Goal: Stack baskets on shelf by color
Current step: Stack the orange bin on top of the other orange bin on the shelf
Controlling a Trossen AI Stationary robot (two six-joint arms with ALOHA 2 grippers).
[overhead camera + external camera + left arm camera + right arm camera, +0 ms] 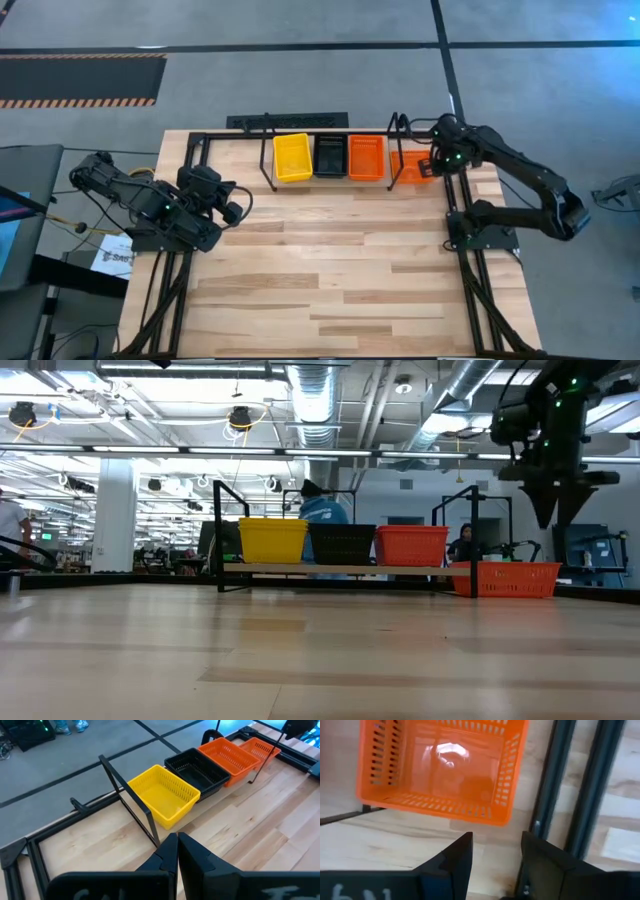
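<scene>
High view: the shelf [330,178] holds a yellow basket [292,157], a black basket [330,156] and an orange basket [366,157] side by side. Another orange basket [411,167] sits on the bench [330,270] just beyond the shelf's right end, under the right hand [432,160], fingers apart. The left hand [238,203] rests closed.

The shelf [330,178] carries three baskets side by side, filling the board between its wire hoops [268,160]; a loose orange basket [415,166] sits on the tabletop [330,270] just right of the right hoop; near half of tabletop unobstructed; black frame rails [470,280] border both sides.
</scene>
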